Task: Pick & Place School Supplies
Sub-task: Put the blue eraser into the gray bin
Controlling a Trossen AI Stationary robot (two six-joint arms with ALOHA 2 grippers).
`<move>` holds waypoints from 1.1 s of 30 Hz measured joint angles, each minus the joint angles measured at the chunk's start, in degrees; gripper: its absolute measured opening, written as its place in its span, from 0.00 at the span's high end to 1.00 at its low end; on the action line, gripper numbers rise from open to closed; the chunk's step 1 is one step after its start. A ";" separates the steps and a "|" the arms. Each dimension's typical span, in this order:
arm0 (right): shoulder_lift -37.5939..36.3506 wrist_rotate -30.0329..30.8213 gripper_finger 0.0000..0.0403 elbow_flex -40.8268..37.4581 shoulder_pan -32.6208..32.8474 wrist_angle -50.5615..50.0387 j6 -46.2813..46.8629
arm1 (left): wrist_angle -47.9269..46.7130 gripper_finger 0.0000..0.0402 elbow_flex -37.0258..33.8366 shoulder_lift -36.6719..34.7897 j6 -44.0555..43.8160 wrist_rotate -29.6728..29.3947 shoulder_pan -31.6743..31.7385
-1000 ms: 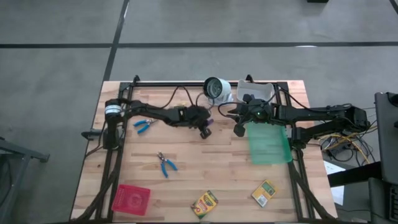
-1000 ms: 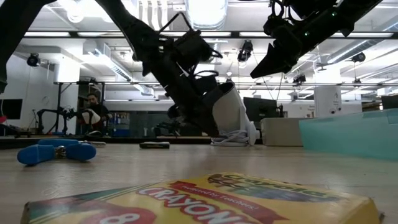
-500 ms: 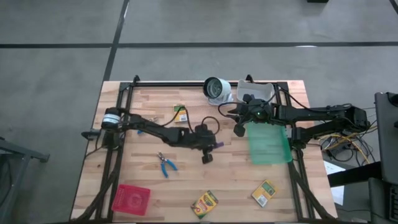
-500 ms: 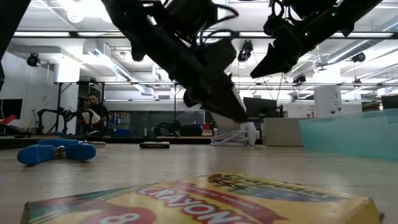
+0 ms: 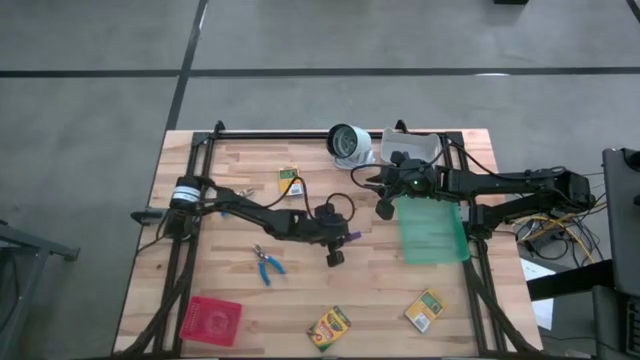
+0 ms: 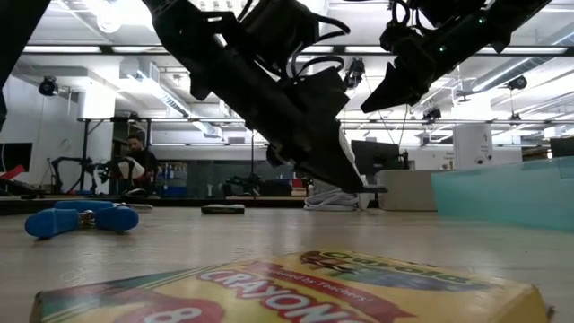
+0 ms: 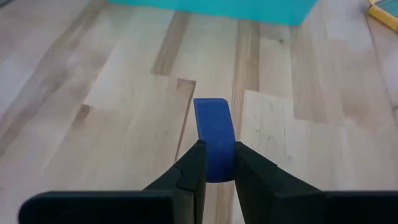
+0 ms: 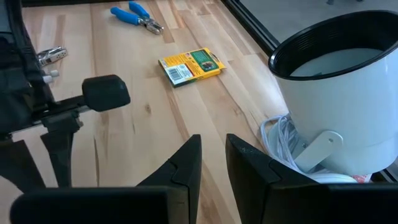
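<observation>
My left gripper [image 5: 344, 237] hangs over the table's middle, left of the green mat [image 5: 433, 232], shut on a small flat blue-purple piece [image 7: 213, 127]. My right gripper [image 5: 383, 209] waits near the far edge, its fingers [image 8: 186, 163] a narrow gap apart with nothing between them. One crayon box [image 5: 290, 181] lies flat at the far middle; two more [image 5: 328, 326] [image 5: 425, 310] lie near the front edge. A blue-handled tool [image 5: 267, 264] lies left of centre. Another blue-handled tool [image 8: 137, 15] lies by the left arm. My left gripper pinches the blue-purple piece between its two fingers [image 7: 194, 165] on the piece's two narrow side edges, at its rear end [image 7: 216, 167]. The rest sticks out ahead of the fingertips. The fingers slant down toward the table's right. The piece is clear of the wood.
A white-grey round object [image 5: 347, 143] and a white bin [image 5: 420, 148] stand at the far edge beside my right gripper. A red tray [image 5: 210, 320] sits at the front left corner. Bare wood lies between the left gripper and the front crayon boxes.
My left gripper has swung from beside the round object toward the table's near edge, carrying the blue-purple piece, and has tipped up, nearer to level. Most of this came early; it has since nearly stopped. The swing has uncovered the far crayon box.
</observation>
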 joint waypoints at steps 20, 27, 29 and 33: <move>0.00 0.00 0.83 0.00 0.01 0.00 0.00 | 4.14 0.82 0.00 -0.13 2.08 -0.05 0.22; 0.00 0.00 0.83 0.00 0.00 0.00 0.00 | 7.68 0.82 0.00 -0.43 9.78 -1.23 0.27; 0.00 0.00 0.83 0.00 -0.02 0.00 0.00 | 8.04 0.82 0.00 -0.56 10.72 -1.66 0.27; 0.00 0.00 0.83 0.00 0.00 0.00 0.00 | 8.07 0.82 0.00 -0.93 15.44 -1.71 0.27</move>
